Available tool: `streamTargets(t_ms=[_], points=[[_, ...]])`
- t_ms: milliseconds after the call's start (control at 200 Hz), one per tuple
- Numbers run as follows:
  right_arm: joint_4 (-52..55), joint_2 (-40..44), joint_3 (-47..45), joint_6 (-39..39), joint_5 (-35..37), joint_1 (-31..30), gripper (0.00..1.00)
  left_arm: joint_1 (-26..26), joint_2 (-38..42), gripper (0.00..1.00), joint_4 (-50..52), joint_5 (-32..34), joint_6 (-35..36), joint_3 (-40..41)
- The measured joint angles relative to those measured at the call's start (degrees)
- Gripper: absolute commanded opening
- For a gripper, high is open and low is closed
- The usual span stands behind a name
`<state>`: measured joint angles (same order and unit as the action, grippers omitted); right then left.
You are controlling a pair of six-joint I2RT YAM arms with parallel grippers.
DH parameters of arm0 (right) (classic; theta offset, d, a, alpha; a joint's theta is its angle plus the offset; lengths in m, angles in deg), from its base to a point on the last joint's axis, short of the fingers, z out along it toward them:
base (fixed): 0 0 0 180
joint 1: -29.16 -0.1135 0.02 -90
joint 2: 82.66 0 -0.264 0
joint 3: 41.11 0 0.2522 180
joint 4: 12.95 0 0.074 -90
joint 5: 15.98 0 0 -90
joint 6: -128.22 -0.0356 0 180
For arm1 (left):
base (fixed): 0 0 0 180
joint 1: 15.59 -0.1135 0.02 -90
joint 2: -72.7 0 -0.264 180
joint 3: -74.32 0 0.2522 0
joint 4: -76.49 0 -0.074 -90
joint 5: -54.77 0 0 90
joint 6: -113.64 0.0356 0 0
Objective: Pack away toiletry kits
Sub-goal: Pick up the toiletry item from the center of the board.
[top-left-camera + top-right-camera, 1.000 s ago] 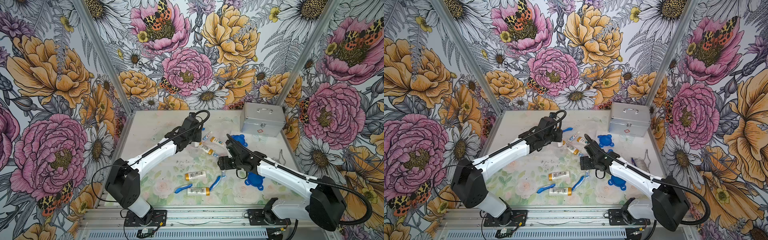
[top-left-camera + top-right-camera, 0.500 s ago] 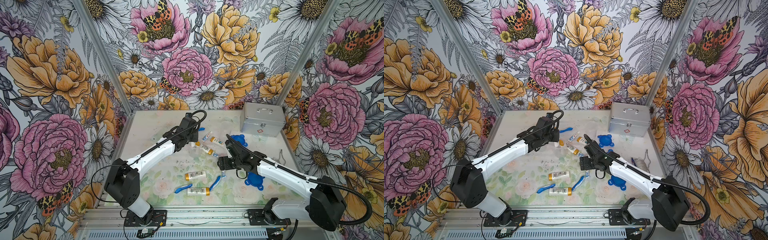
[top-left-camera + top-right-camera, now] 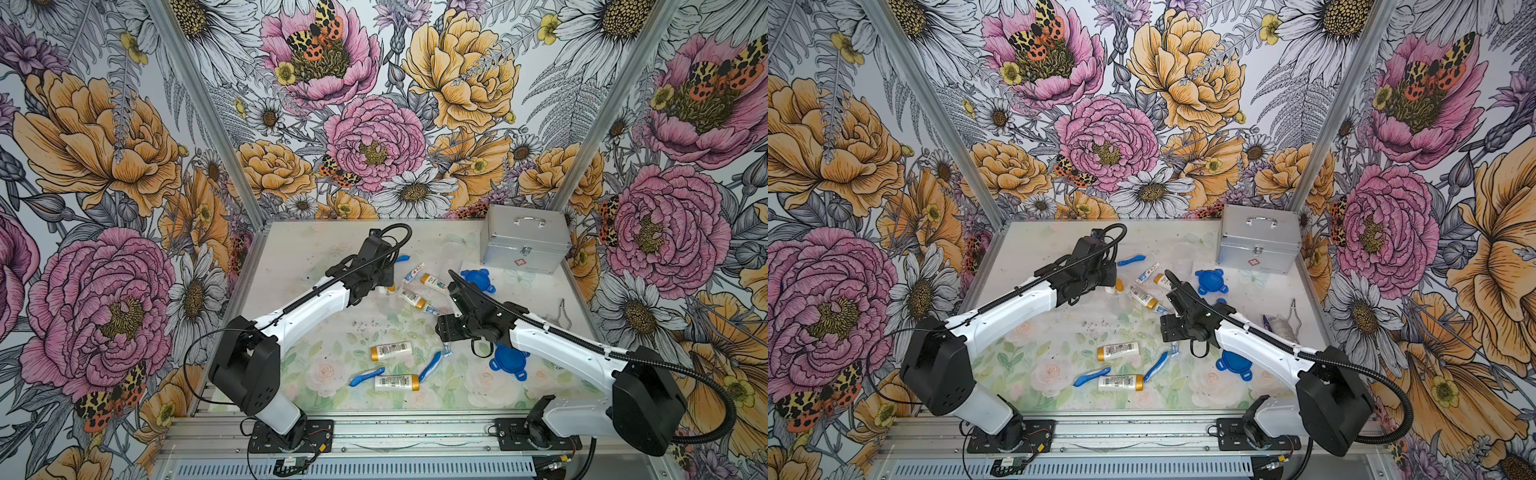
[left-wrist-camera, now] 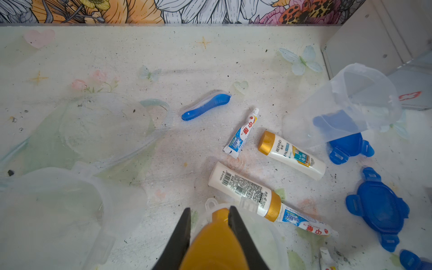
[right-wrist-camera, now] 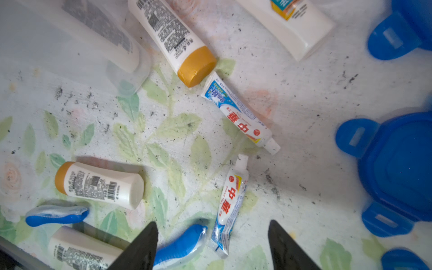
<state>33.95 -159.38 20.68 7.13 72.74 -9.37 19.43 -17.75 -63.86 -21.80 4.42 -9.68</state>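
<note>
My left gripper (image 4: pixel 209 216) is shut on the gold cap of a white bottle (image 4: pixel 215 245), held over the rim of a clear cup (image 4: pixel 261 230); in a top view this gripper (image 3: pixel 384 286) sits mid-table. My right gripper (image 5: pixel 212 224) is open, low over a toothpaste tube (image 5: pixel 230 198) and a blue toothbrush (image 5: pixel 180 245), and touches neither. Loose bottles (image 3: pixel 390 350) (image 3: pixel 396 381), another toothbrush (image 3: pixel 366 376) and a blue lid (image 3: pixel 508 361) lie at the front. More bottles (image 4: pixel 292 155) (image 4: pixel 243 187), toothpaste (image 4: pixel 242 133) and a toothbrush (image 4: pixel 205 106) lie further back.
A silver case (image 3: pixel 523 243) stands at the back right, with an upright clear cup (image 4: pixel 350 100) and a blue lid (image 3: pixel 478 279) in front of it. Two clear cups (image 4: pixel 105 126) (image 4: pixel 58 210) lie left of my left gripper. A metal wire tool (image 3: pixel 563 311) lies by the right wall.
My left wrist has shifted slightly to the left with the bottle still in it. The right arm has stayed over the toothpaste tube and its jaws have narrowed a little.
</note>
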Motion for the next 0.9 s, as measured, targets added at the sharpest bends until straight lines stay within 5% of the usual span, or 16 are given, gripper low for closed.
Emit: streamTargets(t_ms=[711,901], points=[[-1.36,-6.38,-1.36,0.33,0.00,0.00,0.66,0.61,-1.14,0.36,-0.07,0.04,0.15,0.52],[-2.56,-9.35,-1.68,1.27,0.00,0.00,0.58,0.74,-1.14,0.38,-0.04,-0.15,0.13,0.52]])
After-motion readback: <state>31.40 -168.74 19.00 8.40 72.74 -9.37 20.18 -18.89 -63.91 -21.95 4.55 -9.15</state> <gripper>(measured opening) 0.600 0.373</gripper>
